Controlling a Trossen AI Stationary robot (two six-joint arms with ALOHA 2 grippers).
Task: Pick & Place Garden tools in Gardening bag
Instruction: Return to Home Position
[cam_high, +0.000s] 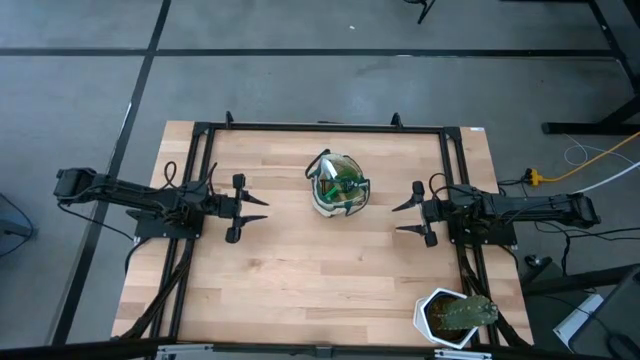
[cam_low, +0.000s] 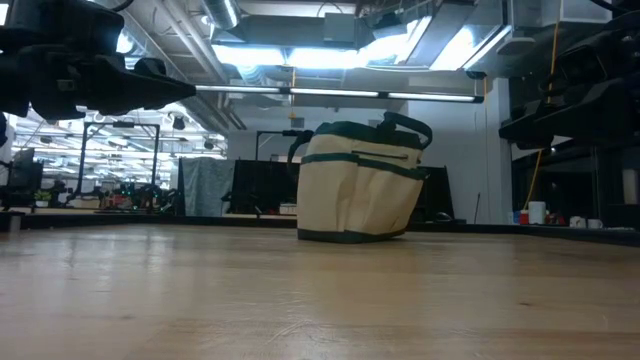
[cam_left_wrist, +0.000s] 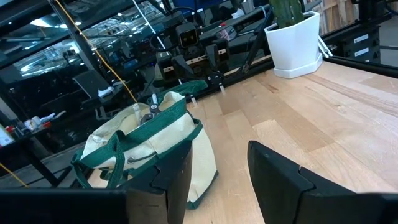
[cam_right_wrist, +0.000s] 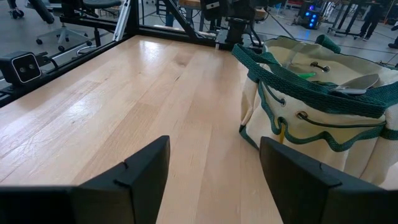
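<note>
Tabletop bag hides trowel in low view, not overhead; both jaws gape empty.

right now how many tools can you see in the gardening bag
2: the trowel, silver blade showing at the open top of the gardening bag, and beside it what looks like the green spray bottle. Others may be hidden.

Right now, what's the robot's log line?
gardening bag upright mid-table, trowel inside | left gripper open, empty, clear of bag | right gripper open, empty, clear of bag
</note>
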